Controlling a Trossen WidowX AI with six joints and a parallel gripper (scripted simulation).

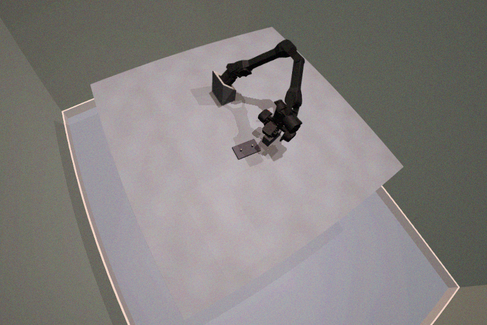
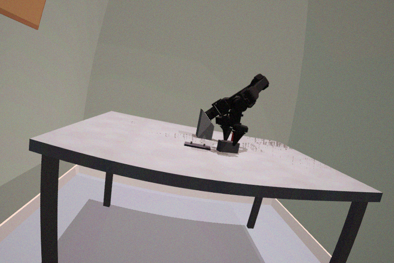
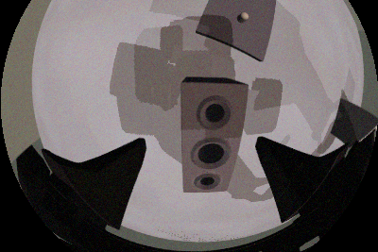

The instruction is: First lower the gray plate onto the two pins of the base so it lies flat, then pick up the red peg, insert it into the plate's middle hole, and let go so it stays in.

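apparently the open gripper (image 1: 271, 141) (image 2: 230, 142) (image 3: 202, 144) straddles the gray plate (image 1: 269, 139) (image 2: 228, 146) (image 3: 190, 115); base (image 1: 246, 153) (image 2: 197, 145) (image 3: 222, 2) beside it.

No readable text, label, brand, number or sign was found on any surface in the three views. The black jointed robot arm (image 1: 297, 75) (image 2: 244, 95) bears no legible marking. The flat dark base with two pins (image 1: 246, 149) (image 2: 197, 145) (image 3: 241, 4) and the gray plate with three round holes (image 1: 268, 139) (image 2: 227, 146) (image 3: 214, 134) show no lettering.
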